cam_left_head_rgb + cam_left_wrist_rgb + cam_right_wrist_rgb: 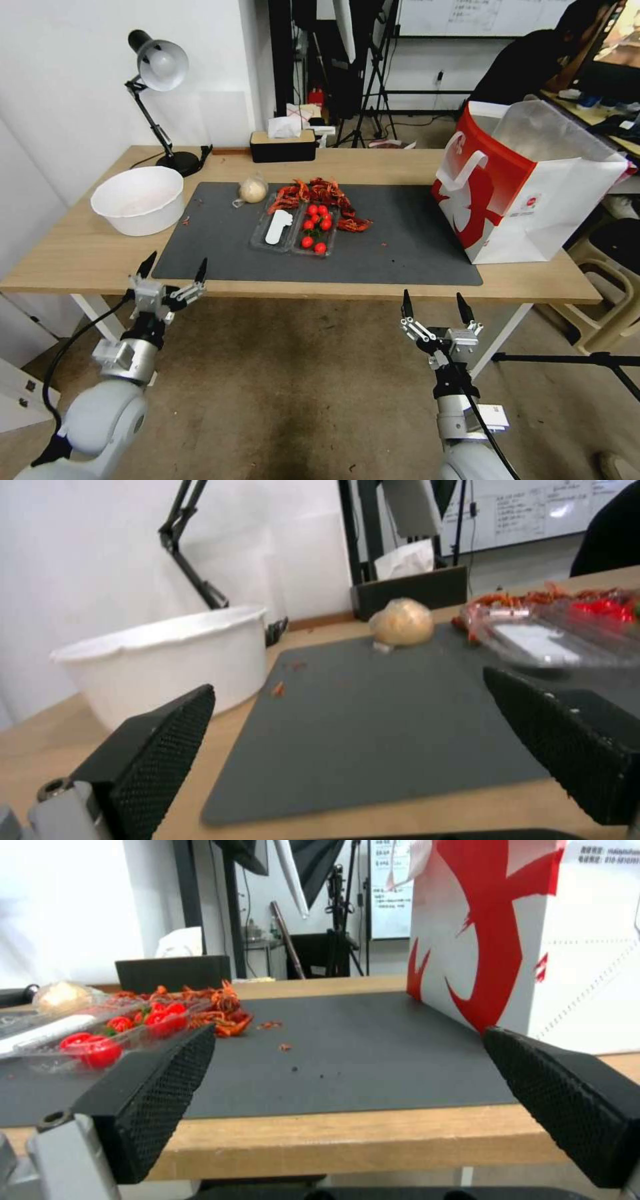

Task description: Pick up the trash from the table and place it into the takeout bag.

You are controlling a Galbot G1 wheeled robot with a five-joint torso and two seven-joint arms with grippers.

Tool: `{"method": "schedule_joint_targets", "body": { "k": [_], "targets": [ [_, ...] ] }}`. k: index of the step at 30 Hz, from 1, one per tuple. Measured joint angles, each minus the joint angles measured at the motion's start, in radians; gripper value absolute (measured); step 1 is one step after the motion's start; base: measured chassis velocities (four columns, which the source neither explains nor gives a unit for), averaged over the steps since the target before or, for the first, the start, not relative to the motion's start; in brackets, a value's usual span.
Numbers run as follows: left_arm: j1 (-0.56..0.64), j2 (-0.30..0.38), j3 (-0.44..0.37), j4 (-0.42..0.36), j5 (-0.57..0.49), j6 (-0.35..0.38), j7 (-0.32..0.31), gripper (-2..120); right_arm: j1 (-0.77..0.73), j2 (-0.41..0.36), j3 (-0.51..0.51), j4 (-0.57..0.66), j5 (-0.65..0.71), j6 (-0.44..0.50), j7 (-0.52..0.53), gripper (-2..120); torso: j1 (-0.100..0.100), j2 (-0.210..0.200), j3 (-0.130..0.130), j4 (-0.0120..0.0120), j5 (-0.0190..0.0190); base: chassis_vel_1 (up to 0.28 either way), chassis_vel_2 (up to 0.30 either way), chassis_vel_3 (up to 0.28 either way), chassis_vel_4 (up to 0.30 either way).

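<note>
On the table point(80, 257) lies a dark grey mat point(407, 250). The trash on it is a small clear bag with a beige lump point(253, 189) point(401, 622), a clear plastic tray point(292, 232) holding cherry tomatoes, and a heap of red shells point(322, 193) point(223, 1012) behind the tray. The red and white takeout bag point(527, 190) point(533, 935) stands open at the mat's right end. My left gripper point(175, 264) point(347, 695) hangs open just before the table's front edge at the mat's left corner. My right gripper point(432, 301) point(347, 1037) is open below the front edge, towards the bag.
A large white bowl point(139, 199) point(167, 662) sits left of the mat. A desk lamp point(157, 73) and a black tissue box point(283, 145) stand along the far edge. Chairs and a black stand crowd the floor at the table's right end.
</note>
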Motion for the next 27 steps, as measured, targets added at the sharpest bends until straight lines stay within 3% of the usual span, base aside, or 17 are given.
{"method": "schedule_joint_targets", "body": {
  "k": [9,27],
  "targets": [
    [0.055,-0.023,-0.016,0.013,0.016,-0.047,-0.005,100,0.003,0.007,-0.002,-0.01,0.001,0.0,0.002,100,0.0,0.0,0.0,-0.0001,0.0001,0.0,0.0,0.0,0.0],
    [0.064,-0.026,-0.008,0.024,0.02,-0.067,0.001,100,0.005,0.009,-0.001,-0.016,0.002,0.002,0.005,100,0.0,0.0,0.0,-0.0001,0.0001,0.0,0.0,0.0,0.0]
  ]
}}
